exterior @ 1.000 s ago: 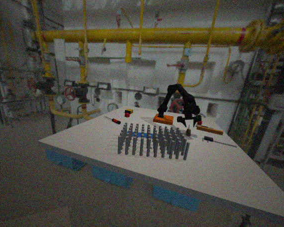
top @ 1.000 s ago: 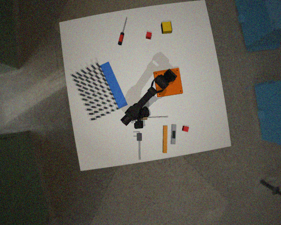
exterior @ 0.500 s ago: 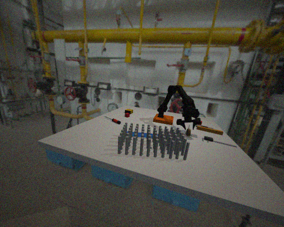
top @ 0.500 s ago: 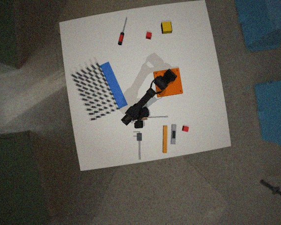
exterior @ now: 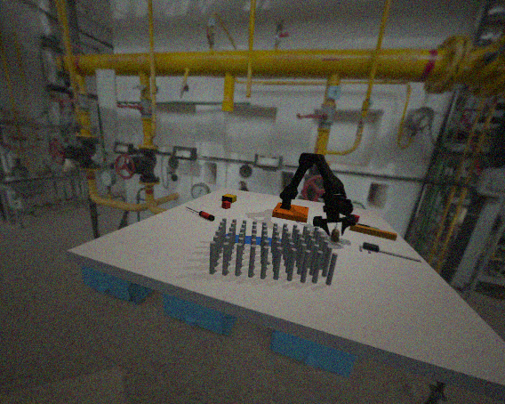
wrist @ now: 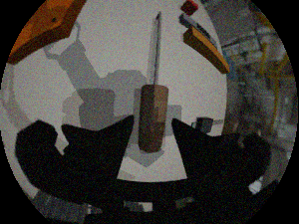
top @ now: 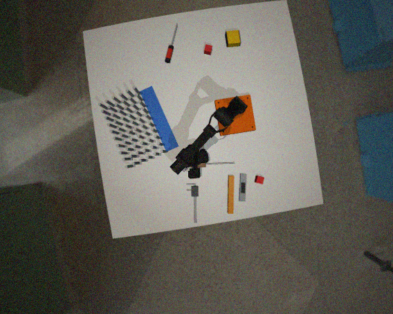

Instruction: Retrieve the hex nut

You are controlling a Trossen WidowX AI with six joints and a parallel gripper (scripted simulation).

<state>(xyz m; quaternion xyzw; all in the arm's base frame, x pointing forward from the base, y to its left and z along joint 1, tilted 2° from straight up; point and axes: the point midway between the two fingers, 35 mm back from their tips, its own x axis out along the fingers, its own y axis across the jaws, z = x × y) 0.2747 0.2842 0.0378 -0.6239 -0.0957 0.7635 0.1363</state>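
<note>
The wooden-handled tool [top: 202, 165] [exterior: 335, 236] [wrist: 154, 118] lies on the table, its thin shaft pointing away from my hand in the wrist view. My gripper [exterior: 336, 230] [wrist: 153, 119] is open, with its fingers on either side of the handle and gaps showing between. The grey metal spacers [top: 130, 166] [exterior: 239, 262] stand in rows. The blue taped strip [top: 158, 117] [exterior: 249, 240] runs along their front. A pronged tool with a dark block [top: 194, 191] [exterior: 371, 246] and a red-handled screwdriver [top: 169, 53] [exterior: 206, 215] lie apart. I cannot make out the nut among the spacers.
The orange plate [top: 243, 121] [exterior: 291, 213] [wrist: 37, 29] is under the arm's base. An orange bar [top: 230, 194] [exterior: 375, 231] [wrist: 206, 50], a grey block [top: 242, 195] and a red cube [top: 259, 180] lie nearby. Another red cube [top: 208, 49] and a yellow cube [top: 233, 38] are farther off.
</note>
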